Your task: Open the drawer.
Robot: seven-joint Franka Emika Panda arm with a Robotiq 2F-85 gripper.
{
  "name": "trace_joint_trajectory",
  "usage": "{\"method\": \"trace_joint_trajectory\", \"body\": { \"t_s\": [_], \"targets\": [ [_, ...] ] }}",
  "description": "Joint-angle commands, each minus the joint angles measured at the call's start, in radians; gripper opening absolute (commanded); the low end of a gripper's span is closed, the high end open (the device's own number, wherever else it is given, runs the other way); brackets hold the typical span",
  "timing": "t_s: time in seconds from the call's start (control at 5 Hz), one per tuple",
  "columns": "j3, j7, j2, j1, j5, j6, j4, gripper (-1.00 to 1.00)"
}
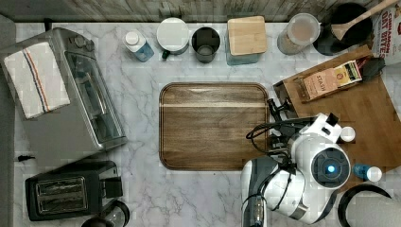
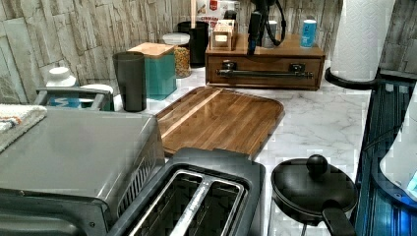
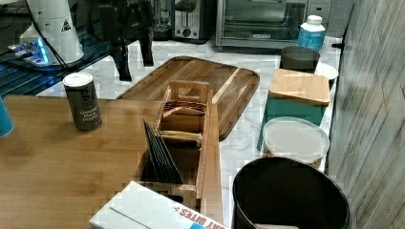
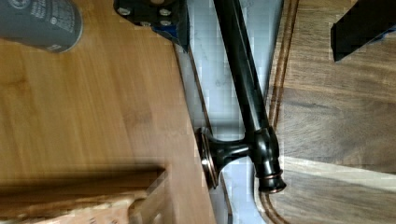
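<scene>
I see a glossy dark metal handle on the plain wooden drawer. The tray is darker, smooth-grained wood. The bench looks like polished white marble.

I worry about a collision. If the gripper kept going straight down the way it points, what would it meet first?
Probably the drawer's black bar handle, which lies between the open fingers; depth is unclear.

The long thin black bar handle of the light-brown wooden drawer runs off the wrist view's edge, the black gripper is cropped to two finger stubs, and the white robot arm covers the drawer front in the top view.
</scene>
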Motion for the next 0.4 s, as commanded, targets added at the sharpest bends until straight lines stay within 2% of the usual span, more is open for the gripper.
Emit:
{"method": "trace_joint_trajectory", "body": {
  "t_s": [0.2, 0.4],
  "targets": [
    [0.000, -0.190, 0.015, 0.011, -0.098, 0.107, -0.064, 1.00],
    [-0.029, -0.271, 0.029, -0.009, -0.122, 0.194, -0.090, 1.00]
  ]
}}
